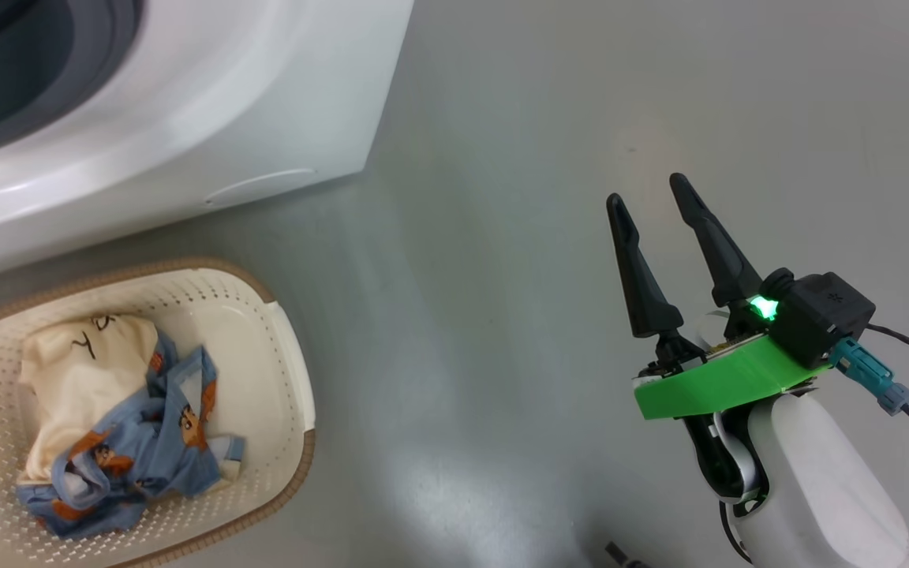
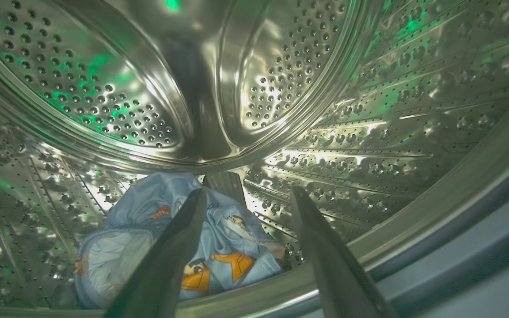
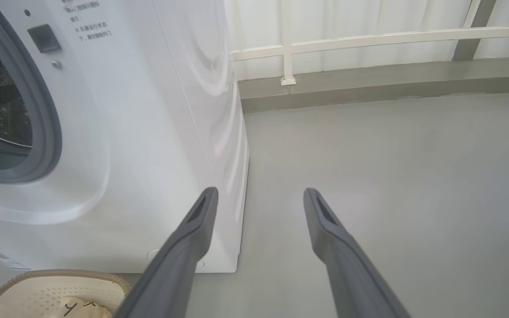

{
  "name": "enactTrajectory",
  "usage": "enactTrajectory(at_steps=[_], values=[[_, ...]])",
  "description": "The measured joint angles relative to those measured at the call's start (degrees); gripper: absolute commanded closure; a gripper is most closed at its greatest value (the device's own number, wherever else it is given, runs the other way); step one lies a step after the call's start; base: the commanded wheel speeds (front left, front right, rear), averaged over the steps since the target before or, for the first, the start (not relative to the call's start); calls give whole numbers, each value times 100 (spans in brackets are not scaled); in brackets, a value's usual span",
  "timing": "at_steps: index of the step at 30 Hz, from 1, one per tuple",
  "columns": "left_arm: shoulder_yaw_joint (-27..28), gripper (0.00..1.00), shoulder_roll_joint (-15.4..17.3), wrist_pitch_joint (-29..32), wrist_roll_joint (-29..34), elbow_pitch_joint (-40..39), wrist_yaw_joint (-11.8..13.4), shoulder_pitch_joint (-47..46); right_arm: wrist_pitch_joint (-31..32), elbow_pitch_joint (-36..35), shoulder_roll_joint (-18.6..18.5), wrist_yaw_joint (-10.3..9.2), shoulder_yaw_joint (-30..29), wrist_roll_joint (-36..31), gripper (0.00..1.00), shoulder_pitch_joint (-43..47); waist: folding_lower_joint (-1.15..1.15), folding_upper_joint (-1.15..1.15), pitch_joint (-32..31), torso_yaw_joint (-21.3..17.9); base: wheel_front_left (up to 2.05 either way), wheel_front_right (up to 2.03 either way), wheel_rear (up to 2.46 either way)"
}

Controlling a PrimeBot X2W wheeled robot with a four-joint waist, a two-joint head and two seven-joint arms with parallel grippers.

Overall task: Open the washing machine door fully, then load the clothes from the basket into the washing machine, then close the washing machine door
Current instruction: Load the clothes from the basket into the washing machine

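Inside the washing machine [image 3: 148, 132], at the bottom of its perforated steel drum [image 2: 104, 88], lies a crumpled light blue garment [image 2: 144, 212] printed with orange cartoon figures, close to the drum's front lip. The left gripper [image 2: 248, 191] reaches into the drum just above this garment. Its two dark fingers are spread wide and hold nothing. From this angle it is hard to say whether one finger brushes the fabric. Green light glints off the metal.

Outside, the machine's round opening is uncovered, edged by a grey rubber ring [image 3: 47, 132]. On the grey floor [image 1: 502, 237] just in front of the machine sits the basket [image 1: 261, 371], cream with a brown woven-look rim. In it is a small heap of clothes: a cream garment [image 1: 76, 371] with blue cartoon-print fabric [image 1: 155, 442] bunched against and partly over it.

The right gripper [image 1: 645, 189] hangs over bare floor to the right of the machine, well apart from the basket. Its fingers are parted and empty. A bright green band [image 1: 723, 383] circles its wrist, beside a small lit green lamp [image 1: 764, 308]. Beyond the machine, a white railing [image 3: 369, 42] runs along a low grey ledge.
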Motion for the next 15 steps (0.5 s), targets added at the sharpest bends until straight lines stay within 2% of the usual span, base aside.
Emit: enactTrajectory(at_steps=[7, 15], values=[[-111, 0, 38, -304, -84, -177, 0, 521, 0, 100, 0, 0, -91, -21, 0, -1, 0, 0, -334, 55, 0, 0, 0], [498, 0, -111, -330, 109, -920, 0, 1483, 0, 283, -1, 0, -227, -96, 0, 1, 0, 0, -754, 265, 0, 0, 0]])
